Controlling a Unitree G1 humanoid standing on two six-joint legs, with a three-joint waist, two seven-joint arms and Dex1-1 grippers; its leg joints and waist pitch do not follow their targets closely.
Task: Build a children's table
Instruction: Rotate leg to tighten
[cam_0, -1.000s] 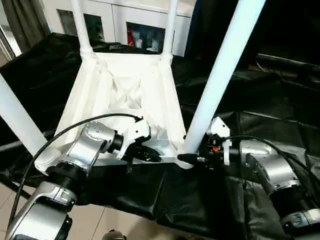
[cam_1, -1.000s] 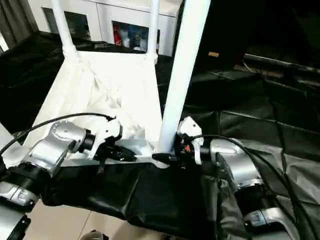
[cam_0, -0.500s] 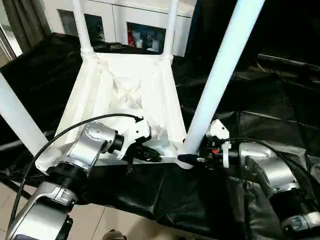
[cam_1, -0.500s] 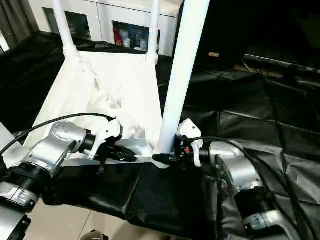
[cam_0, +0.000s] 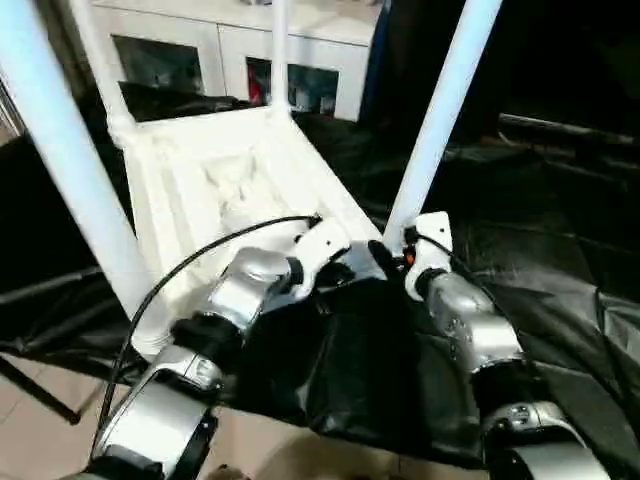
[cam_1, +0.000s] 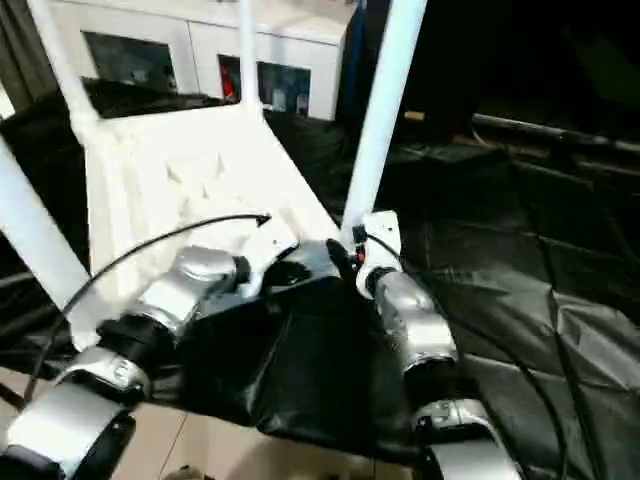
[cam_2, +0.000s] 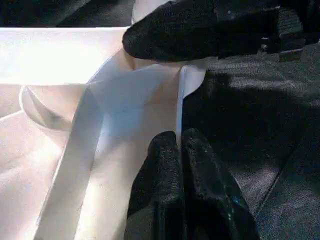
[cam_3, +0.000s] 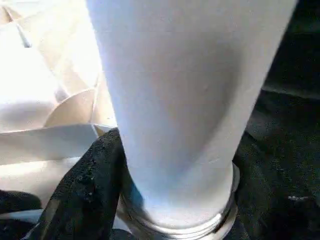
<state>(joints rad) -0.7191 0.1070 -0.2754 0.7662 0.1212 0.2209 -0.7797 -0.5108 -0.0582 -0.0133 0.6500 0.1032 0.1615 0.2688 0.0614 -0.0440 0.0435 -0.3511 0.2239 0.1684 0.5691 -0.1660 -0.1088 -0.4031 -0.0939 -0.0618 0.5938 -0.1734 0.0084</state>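
The children's table lies upside down on the black-draped work table, its white ribbed underside facing up. Several white legs stand in the corner sockets, the near right leg and the near left leg closest to me. My left gripper is shut on the thin near rim of the top, close to the near right corner. My right gripper sits around the base of the near right leg, one black finger pressed against it just above the socket.
The black cloth spreads out wrinkled to the right and hangs over the work table's near edge. White cabinets with glass doors stand behind. Tiled floor shows below the near edge at the left.
The children's table has turned and shifted. Both grippers remain at the table's near right corner, the left one now closer to the leg.
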